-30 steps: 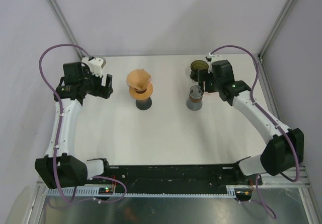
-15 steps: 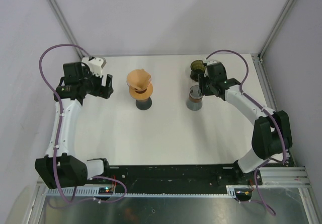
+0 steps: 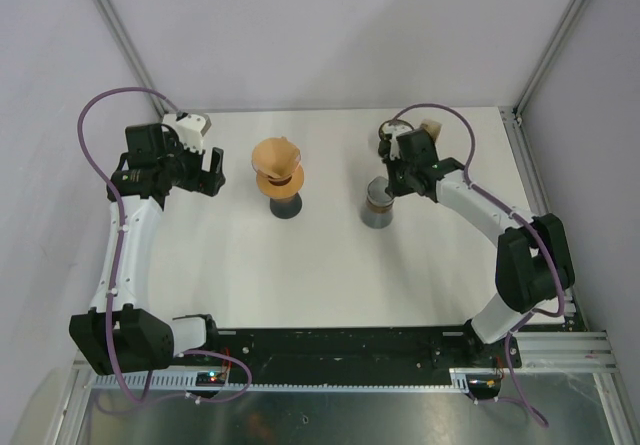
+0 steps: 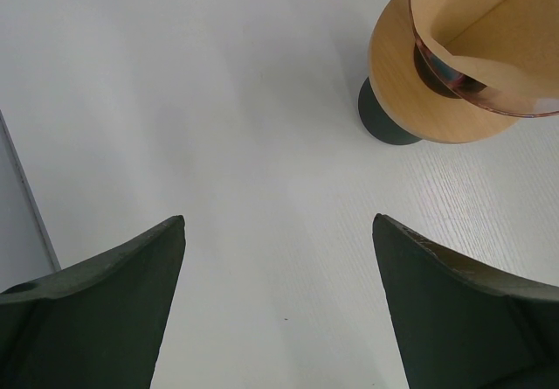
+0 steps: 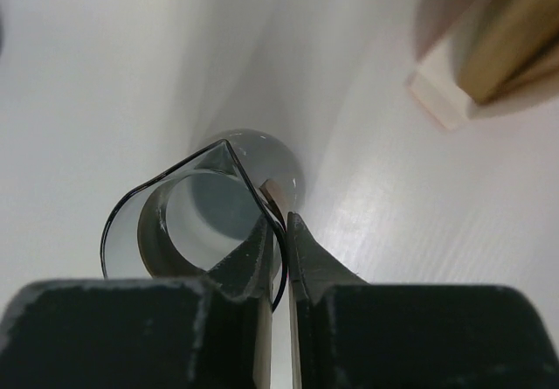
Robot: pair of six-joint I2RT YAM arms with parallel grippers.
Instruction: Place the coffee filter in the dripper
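Note:
The brown paper coffee filter point(image 3: 275, 154) sits in the glass dripper point(image 3: 279, 173), which has a wooden collar and stands on a dark base. In the left wrist view the coffee filter point(image 4: 489, 22) fills the dripper point(image 4: 476, 89) at the top right. My left gripper point(image 3: 213, 172) hangs open to the left of it, nothing between the fingers point(image 4: 131, 267). My right gripper point(image 3: 392, 187) is shut on the wall of a grey glass carafe point(image 3: 377, 206). In the right wrist view the gripper point(image 5: 281, 218) pinches the rim of the carafe point(image 5: 175, 223), one finger inside and one outside.
A cream and tan block point(image 3: 431, 125) stands at the back right, behind my right wrist; it shows as the block point(image 5: 472, 65) in the right wrist view. A dark round object point(image 3: 385, 133) beside it is mostly hidden by the arm. Grey walls enclose the white table point(image 3: 320, 265).
My right gripper has closed on the carafe's rim while the arm swung left and forward. The carafe has shifted slightly left and nearer. The left arm has not moved.

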